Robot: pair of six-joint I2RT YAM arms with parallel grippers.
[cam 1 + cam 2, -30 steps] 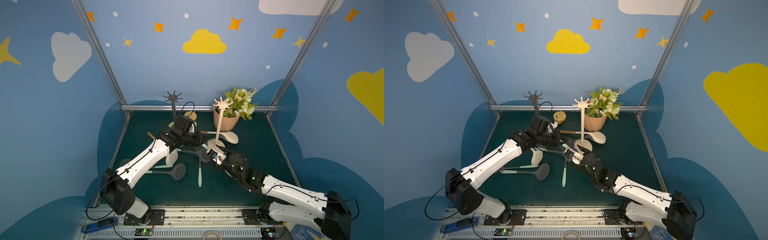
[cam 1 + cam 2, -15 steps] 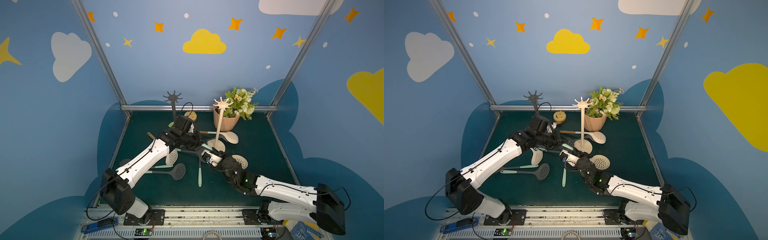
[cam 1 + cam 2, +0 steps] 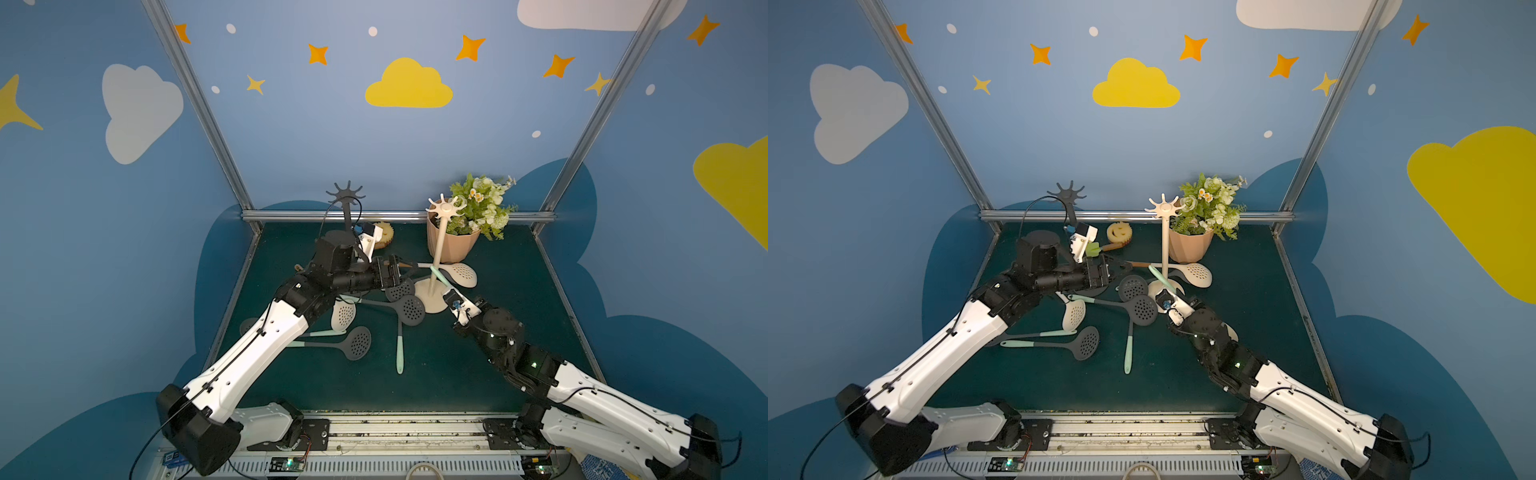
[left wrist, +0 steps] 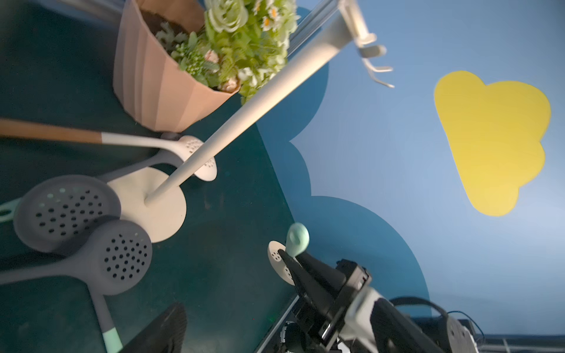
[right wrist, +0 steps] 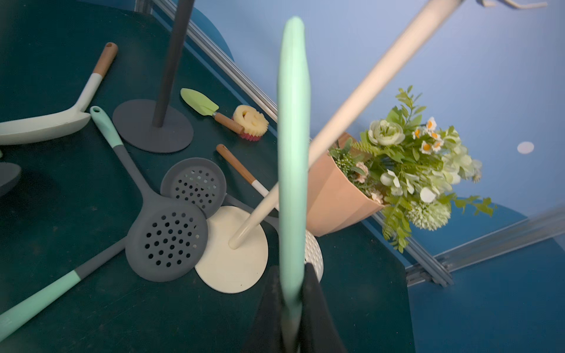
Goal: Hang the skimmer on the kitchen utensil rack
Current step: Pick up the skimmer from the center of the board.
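Observation:
The skimmer has a mint handle (image 5: 292,137) and a cream perforated head (image 4: 276,256). My right gripper (image 5: 292,270) is shut on the handle, which points up beside the cream utensil rack's pole (image 3: 439,249). In both top views the right gripper (image 3: 448,292) (image 3: 1168,294) sits just in front of the rack's round base (image 3: 1156,287). The rack's hooks (image 3: 445,208) are high above the handle tip (image 3: 436,274). My left gripper (image 3: 406,270) stands open and holds nothing, left of the rack. The left wrist view shows both of its fingers (image 4: 162,330).
A dark second rack (image 3: 347,203) stands at the back left. Several skimmers lie on the green mat: dark ones (image 3: 411,309) (image 3: 358,343) and cream ones (image 3: 462,274) (image 3: 343,314). A flower pot (image 3: 455,245), a yellow sponge brush (image 3: 1119,232) and a green spatula (image 3: 1094,249) are at the back.
The right gripper shut on the mint handle and drew it right, toward the cream rack. The left gripper opened and let go; its arm drew back.

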